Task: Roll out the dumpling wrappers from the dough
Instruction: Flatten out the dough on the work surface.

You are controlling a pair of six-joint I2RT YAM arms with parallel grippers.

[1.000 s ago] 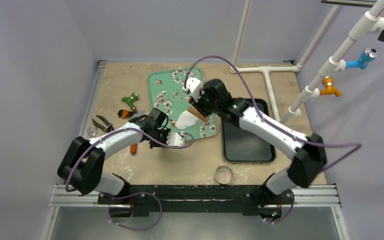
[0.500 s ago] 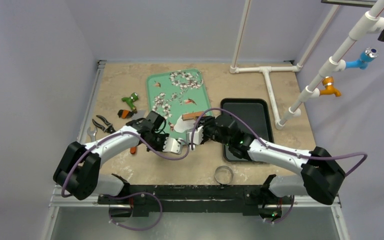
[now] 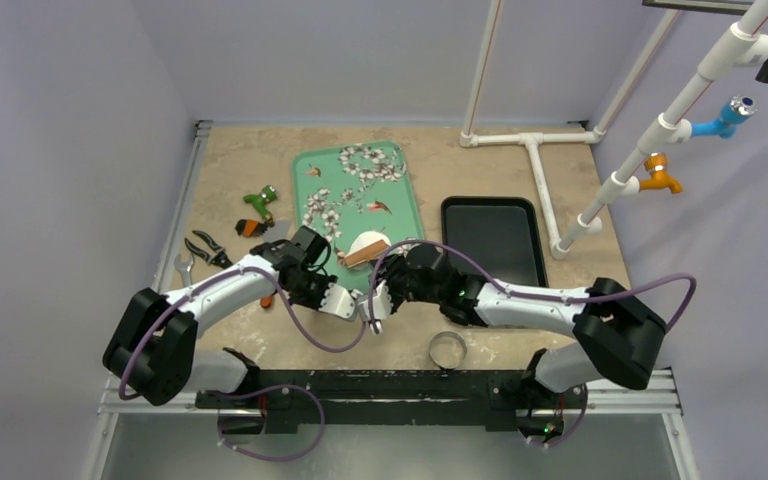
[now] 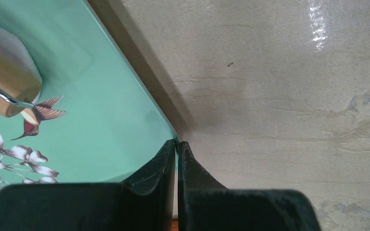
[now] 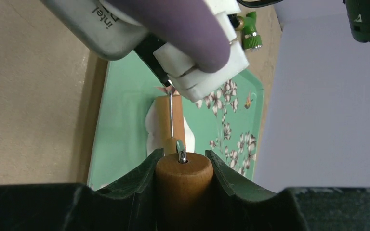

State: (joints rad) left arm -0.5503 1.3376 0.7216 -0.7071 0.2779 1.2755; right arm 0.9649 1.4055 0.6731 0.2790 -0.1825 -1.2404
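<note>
The dough (image 3: 368, 241) is a flattened white piece on the near part of the green floral tray (image 3: 400, 205). A small wooden roller (image 3: 363, 256) rests across it, and in the right wrist view the roller's drum (image 5: 165, 120) lies on the white dough (image 5: 151, 129). My right gripper (image 3: 386, 283) (image 5: 183, 156) is shut on the roller's round wooden handle (image 5: 183, 178). My left gripper (image 3: 338, 284) (image 4: 177, 143) is shut at the tray's near corner (image 4: 125, 120), pinching its rim. No finished dumpling wrappers show.
A black tray (image 3: 493, 240) lies right of the green one. A metal ring cutter (image 3: 447, 348) sits near the front edge. Pliers (image 3: 205, 250), a wrench (image 3: 182, 265) and a green plastic tap (image 3: 260, 203) lie left. White pipes (image 3: 535, 150) run along the back right.
My right arm has swung from the far side of the tray back to its near edge, bringing the roller down onto the dough. The left gripper has stayed at the tray's near corner.
</note>
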